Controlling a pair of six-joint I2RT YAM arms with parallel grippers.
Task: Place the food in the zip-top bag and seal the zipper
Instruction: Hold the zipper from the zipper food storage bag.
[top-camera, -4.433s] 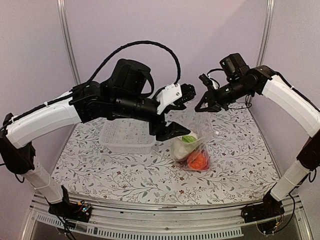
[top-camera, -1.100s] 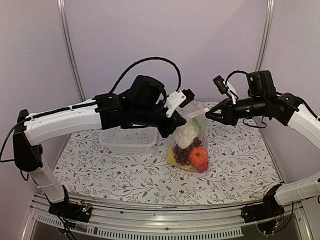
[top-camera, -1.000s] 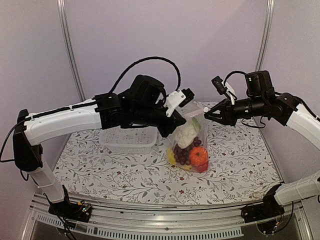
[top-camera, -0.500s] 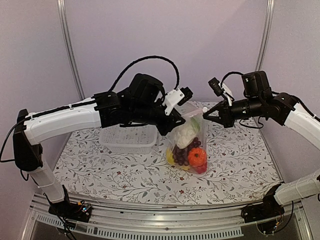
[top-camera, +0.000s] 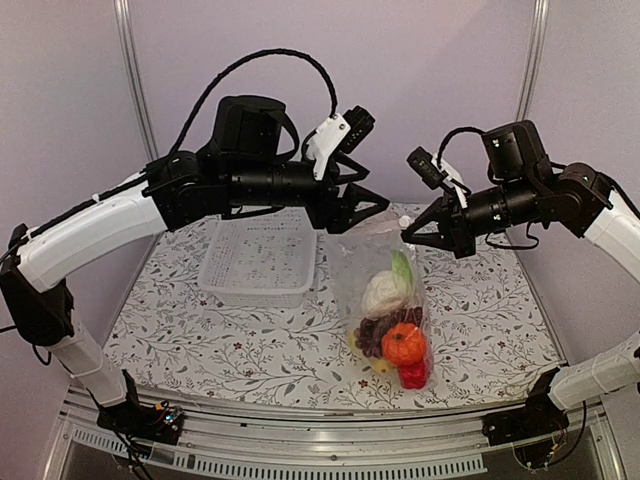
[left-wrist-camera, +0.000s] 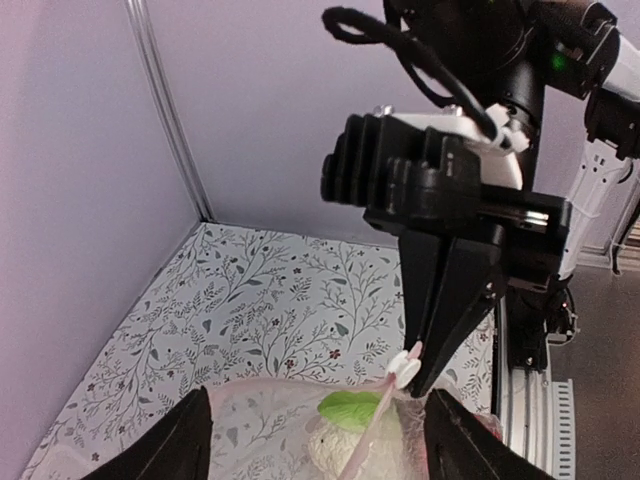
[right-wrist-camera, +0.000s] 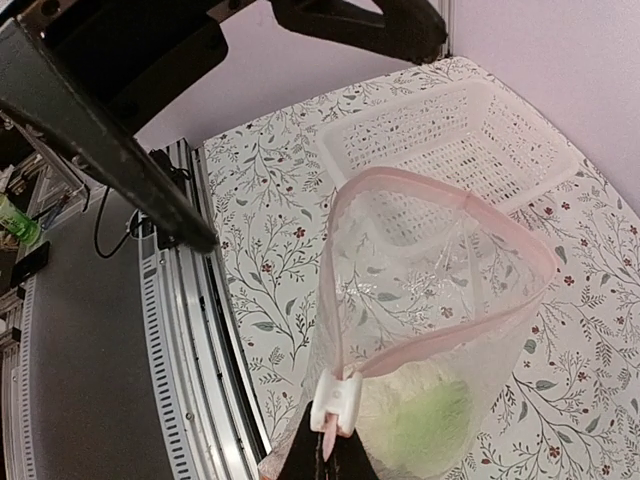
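Right gripper is clamped tight on the bag, pinching one corner of the mouth right by the little white slider. The bag hangs down from that pinch, in front of the basket and over the table. Can't tell whether its bottom actually touches the floral tabletop.

Left gripper is spread wide with nothing in it, hovering just beside the bag's top on the opposite side from the right one. In the left wrist view its fingers straddle the mouth without touching.

The bag is clear and crinkly. The zipper shows as a pink strip, and it's gaping in a big loop, so not sealed. Everything's piled at the bottom: cauliflower with its green leaf on top, grapes and the orange fruit under it, the red pepper lowest, and a bit of yellow piece peeking out.
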